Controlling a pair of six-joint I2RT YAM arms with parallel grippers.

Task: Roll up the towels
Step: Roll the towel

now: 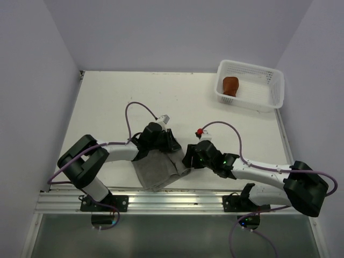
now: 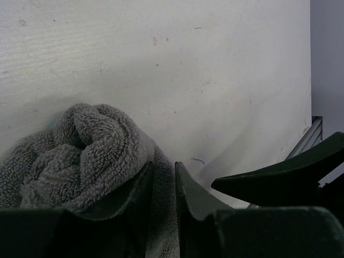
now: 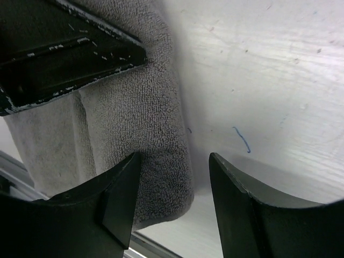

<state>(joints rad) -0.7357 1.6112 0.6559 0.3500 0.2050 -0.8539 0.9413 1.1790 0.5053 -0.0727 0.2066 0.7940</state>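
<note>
The grey towel (image 1: 156, 171) lies near the table's front edge with its far end bunched into a loose roll (image 2: 91, 156). My left gripper (image 1: 173, 146) is at that rolled end, and its jaws (image 2: 163, 177) are shut on a fold of the grey cloth. My right gripper (image 1: 188, 159) sits at the towel's right edge. It stands open (image 3: 174, 177), with the towel's corner (image 3: 161, 177) lying loose beside its left finger (image 3: 121, 193). The rust-brown towel (image 1: 231, 85) lies rolled in the white basket (image 1: 271, 88).
The basket stands at the table's far right corner. A metal rail (image 1: 177, 200) runs along the front edge just in front of the towel. The two grippers are close together, and the left one's finger (image 3: 70, 48) shows in the right wrist view.
</note>
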